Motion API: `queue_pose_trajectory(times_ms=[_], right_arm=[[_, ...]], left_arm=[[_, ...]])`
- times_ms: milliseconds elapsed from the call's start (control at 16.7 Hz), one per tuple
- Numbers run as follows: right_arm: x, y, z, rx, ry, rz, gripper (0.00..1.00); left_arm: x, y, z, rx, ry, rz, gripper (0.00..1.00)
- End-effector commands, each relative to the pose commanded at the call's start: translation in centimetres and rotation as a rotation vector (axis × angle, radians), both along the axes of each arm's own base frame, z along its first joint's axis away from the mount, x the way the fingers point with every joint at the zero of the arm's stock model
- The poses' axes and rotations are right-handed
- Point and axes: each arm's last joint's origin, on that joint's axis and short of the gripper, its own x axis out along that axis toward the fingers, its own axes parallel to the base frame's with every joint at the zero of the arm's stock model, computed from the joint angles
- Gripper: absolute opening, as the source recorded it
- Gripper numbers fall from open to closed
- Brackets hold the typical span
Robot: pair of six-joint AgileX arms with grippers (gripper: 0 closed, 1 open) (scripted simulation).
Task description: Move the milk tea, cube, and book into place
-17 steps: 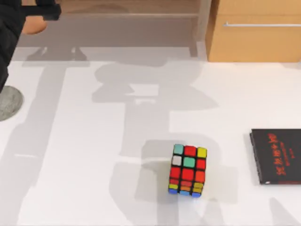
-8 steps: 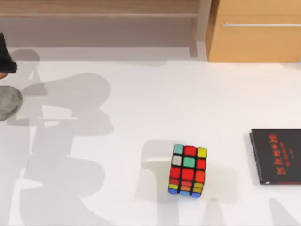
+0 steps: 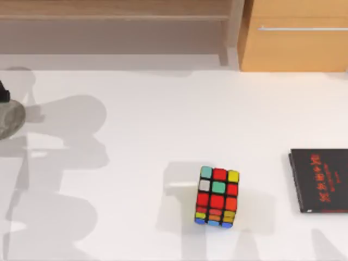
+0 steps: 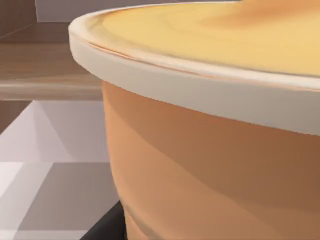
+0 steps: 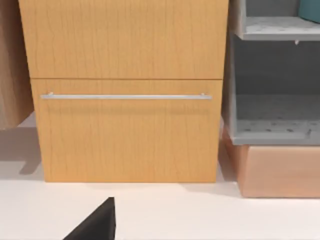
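Observation:
The milk tea [image 4: 210, 150], a peach-orange cup with a cream rim, sits right up against the left wrist camera, and my left gripper is shut on it. One dark finger [image 4: 106, 227] shows beneath the cup. In the top view a sliver of my left arm [image 3: 2, 92] stands at the left edge, just above the grey disc [image 3: 8, 119]. The cube [image 3: 217, 197], mostly red with black edges, rests on the white table, front centre. A teal-blue corner [image 5: 311, 9] shows on a grey shelf; I cannot tell whether it is the book. A dark tip of my right gripper [image 5: 95, 225] faces the cabinet.
A thin black book with red lettering [image 3: 321, 180] lies at the table's right edge. A wooden cabinet with a drawer handle [image 3: 293, 35] stands at the back right, and a low wooden shelf [image 3: 119, 13] runs along the back. Grey shelving [image 5: 275, 75] stands beside the cabinet.
My left arm has moved with the milk tea from the back left corner forward along the left edge to over the grey disc. The cube and black book have not moved.

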Motion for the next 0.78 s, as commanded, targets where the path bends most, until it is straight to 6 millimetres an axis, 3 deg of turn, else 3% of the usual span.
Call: queue_pose_trajectory(times_ms=[780], right_arm=[[0.0,0.0,0.0,0.000,0.000,0.000,1.00]], left_arm=[[-0.1,0.1,-3.1,-0.003,0.002,0.001,0.00]])
